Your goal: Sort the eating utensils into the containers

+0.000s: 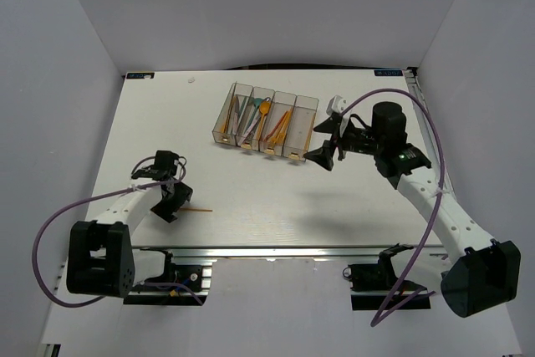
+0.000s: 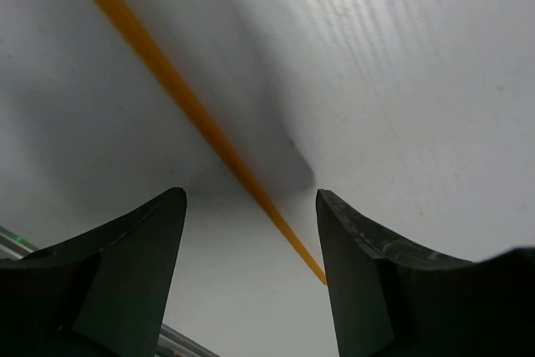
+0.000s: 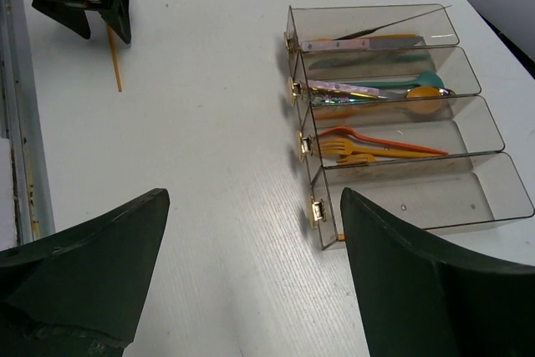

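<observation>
A thin orange stick-like utensil [image 2: 201, 123] lies flat on the white table. My left gripper [image 2: 251, 232] is open and low over it, with its near tip between the jaws, close to the right finger. The stick also shows in the top view [image 1: 199, 210], beside the left gripper [image 1: 170, 205]. The four joined clear containers [image 1: 303, 127] hold grey knives, a teal spoon [image 3: 401, 85], an orange spoon, and red and orange forks [image 3: 376, 146]. My right gripper [image 1: 322, 141] is open and empty above the table, just to the right of the containers [image 3: 435, 194].
The nearest bin in the right wrist view holds a long orange utensil along its outer side wall. An aluminium rail [image 1: 284, 252] runs along the table's near edge. White walls enclose the table on three sides. Purple cables [image 1: 50, 232] loop off both arms.
</observation>
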Available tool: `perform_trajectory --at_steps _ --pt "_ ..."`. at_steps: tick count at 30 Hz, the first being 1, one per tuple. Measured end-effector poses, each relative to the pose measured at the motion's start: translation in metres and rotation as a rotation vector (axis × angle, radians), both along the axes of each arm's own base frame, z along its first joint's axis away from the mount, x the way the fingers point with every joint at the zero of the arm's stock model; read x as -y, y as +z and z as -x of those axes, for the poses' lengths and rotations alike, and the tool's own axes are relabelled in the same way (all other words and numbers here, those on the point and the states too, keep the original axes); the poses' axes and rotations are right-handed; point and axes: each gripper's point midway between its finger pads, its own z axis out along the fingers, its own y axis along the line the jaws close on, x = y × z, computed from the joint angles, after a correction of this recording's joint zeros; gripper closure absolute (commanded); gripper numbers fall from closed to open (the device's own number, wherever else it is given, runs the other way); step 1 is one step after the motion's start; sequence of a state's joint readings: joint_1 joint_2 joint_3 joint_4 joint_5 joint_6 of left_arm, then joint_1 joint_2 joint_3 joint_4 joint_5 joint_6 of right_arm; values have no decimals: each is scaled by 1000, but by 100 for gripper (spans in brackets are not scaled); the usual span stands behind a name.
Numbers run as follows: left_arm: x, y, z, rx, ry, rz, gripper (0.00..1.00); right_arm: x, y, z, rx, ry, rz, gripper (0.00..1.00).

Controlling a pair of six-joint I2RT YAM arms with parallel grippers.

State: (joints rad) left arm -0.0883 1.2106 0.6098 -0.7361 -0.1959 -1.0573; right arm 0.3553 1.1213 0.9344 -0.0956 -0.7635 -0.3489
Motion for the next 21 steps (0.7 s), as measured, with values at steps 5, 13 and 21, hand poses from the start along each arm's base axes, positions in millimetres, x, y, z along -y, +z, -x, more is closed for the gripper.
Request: perform_trajectory --at_steps 5,13,21 --pt "-12 -10 10 -79 65 -62 29 1 -10 1 -16 -2 6 11" --pt "-11 -12 -13 -109 114 -70 81 6 -11 -3 -14 -22 2 11" --pt "-9 -10 -19 -61 114 -56 93 12 -11 -9 -14 -45 2 11"
